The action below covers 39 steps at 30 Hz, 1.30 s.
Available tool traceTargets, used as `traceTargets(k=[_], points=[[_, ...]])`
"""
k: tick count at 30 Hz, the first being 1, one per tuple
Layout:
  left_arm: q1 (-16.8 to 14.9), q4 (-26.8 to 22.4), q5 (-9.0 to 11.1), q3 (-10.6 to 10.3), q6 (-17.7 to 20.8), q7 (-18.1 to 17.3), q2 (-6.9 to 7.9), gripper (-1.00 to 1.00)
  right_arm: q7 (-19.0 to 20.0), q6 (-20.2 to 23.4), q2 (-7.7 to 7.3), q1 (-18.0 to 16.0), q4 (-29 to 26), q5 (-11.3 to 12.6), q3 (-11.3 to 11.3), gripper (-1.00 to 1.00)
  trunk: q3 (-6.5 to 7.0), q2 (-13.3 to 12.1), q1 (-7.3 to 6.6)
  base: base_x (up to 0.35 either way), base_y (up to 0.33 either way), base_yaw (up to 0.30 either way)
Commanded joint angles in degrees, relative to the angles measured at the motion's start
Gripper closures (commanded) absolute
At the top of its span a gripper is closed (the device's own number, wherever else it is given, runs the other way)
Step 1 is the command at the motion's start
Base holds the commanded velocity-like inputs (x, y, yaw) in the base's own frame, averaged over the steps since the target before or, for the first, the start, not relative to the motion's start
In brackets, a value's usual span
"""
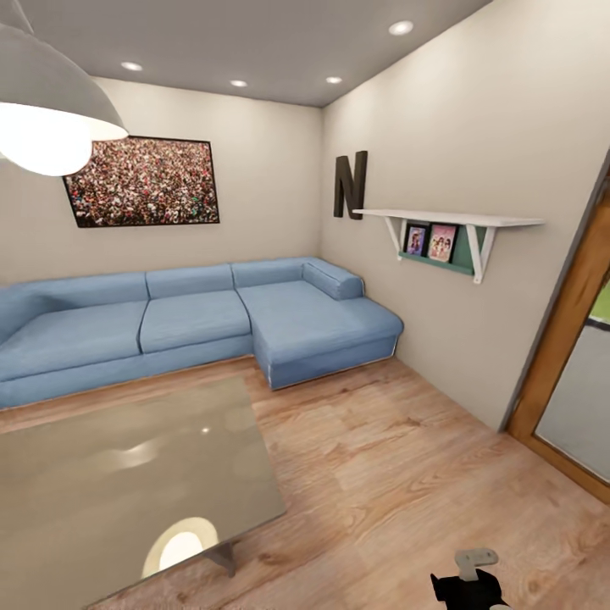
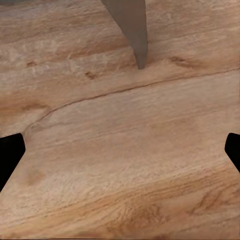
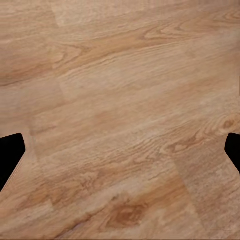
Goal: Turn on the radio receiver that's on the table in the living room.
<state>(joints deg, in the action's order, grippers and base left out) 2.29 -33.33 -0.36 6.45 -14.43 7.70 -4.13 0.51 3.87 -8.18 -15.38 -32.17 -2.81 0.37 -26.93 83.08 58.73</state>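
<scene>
Your left hand is spread wide with nothing between its fingers: in the left wrist view the two dark fingertips sit at opposite edges of the frame, and bare wood floor lies between them. A grey metal leg stands on the planks just ahead of that hand.

Your right hand is released the same way, its fingertips far apart over plain floor planks and gripping nothing. In the head view a black and white part of the right arm pokes up at about 5 o'clock, low over the floor.

Moving outward in the head view, the low table fills the 7 to 8 o'clock area, its glossy grey top reflecting the pendant lamp that hangs at 10 o'clock. On the stretch of top you can see, the radio receiver is not there, so I cannot tell you where it lies.

Beyond the table the blue corner sofa runs along the far wall of the living room, from 9 o'clock round to the centre. Above it hangs the framed crowd picture, at 11 o'clock. On the side wall at 1 to 2 o'clock are a dark letter N and a white shelf with small photos. A wooden door frame stands at 3 o'clock.
</scene>
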Motion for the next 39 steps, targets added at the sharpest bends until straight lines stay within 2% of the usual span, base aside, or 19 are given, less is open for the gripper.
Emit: traceTargets(k=[1, 39], points=[[0.0, 0.0, 0.0, 0.0, 0.0, 0.0, -0.03, -1.00, 0.0, 0.0, 0.00, 0.0, 0.0, 0.0, 0.0, -1.00, 0.00, 0.0, 0.00, 0.000, 0.000, 0.300], [0.0, 0.1, 0.0, 0.5, 0.1, 0.1, 0.63, -1.00, -0.1, -0.1, 0.00, 0.0, 0.2, 0.1, 0.0, -1.00, 0.00, 0.0, 0.00, 0.000, 0.000, 0.300]])
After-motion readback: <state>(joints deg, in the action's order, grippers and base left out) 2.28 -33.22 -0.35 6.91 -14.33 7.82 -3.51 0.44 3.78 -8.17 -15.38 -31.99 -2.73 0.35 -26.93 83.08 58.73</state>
